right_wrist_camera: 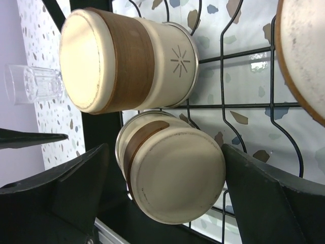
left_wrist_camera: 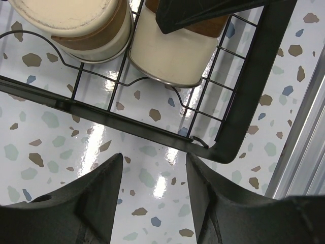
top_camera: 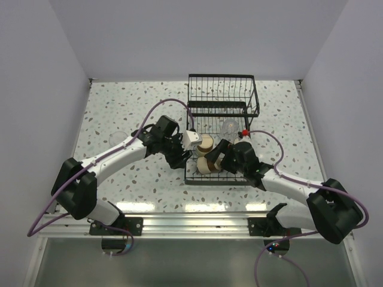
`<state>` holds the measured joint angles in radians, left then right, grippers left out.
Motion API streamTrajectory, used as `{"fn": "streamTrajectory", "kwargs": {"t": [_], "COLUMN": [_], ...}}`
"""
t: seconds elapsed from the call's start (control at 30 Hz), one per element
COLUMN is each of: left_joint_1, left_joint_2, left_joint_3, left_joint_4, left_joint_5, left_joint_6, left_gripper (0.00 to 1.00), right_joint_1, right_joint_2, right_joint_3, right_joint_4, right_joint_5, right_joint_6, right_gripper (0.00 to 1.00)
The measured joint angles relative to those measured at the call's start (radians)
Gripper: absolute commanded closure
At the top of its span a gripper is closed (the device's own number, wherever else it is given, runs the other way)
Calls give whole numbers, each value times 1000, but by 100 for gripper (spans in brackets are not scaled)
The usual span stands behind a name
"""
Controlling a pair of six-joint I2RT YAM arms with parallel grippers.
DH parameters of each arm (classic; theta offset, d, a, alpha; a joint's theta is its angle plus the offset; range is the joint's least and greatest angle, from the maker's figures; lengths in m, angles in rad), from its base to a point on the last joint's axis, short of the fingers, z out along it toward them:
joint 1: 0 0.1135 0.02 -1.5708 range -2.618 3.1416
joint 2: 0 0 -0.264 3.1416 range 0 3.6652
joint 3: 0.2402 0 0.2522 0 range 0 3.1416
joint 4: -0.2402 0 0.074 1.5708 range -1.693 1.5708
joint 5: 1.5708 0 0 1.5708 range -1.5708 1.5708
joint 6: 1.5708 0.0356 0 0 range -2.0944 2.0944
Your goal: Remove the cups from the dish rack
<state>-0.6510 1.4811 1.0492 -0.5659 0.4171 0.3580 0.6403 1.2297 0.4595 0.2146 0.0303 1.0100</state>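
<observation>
At nine o'clock stood one clear cup [right_wrist_camera: 33,84]; brown cups [right_wrist_camera: 127,61] sat racked, my right claw [right_wrist_camera: 163,170] wide around one, left claw [left_wrist_camera: 155,161] parted.

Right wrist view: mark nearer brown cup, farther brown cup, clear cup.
nearer brown cup [right_wrist_camera: 177,178], right wrist view, pale base.
farther brown cup [right_wrist_camera: 133,63], right wrist view, brown band.
clear cup [right_wrist_camera: 35,84], right wrist view, side wall.

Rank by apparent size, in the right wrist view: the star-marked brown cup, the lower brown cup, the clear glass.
1. star-marked brown cup and lower brown cup: about alike, and the lower one is nearer the camera, so not ranked.
2. clear glass: clearly smallest, though it is farther away.
</observation>
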Motion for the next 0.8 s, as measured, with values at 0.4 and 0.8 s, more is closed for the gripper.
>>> {"fn": "streamTrajectory", "kwargs": {"t": [0.4,0.8], "left_joint_1": [0,0], "left_joint_2": [0,-84], "left_joint_3": [2,74], "left_joint_4": [-1,-34], "left_joint_5": [0,-51], "left_joint_6": [2,28], "left_gripper": [44,43], "right_joint_1": [-2,-1], "right_joint_2": [13,-67], "right_joint_3": [-2,26], "right_joint_4": [-5,-124], "right_joint_5": [-59,-77], "right_joint_6": [0,-60], "right_gripper": [42,85]}}
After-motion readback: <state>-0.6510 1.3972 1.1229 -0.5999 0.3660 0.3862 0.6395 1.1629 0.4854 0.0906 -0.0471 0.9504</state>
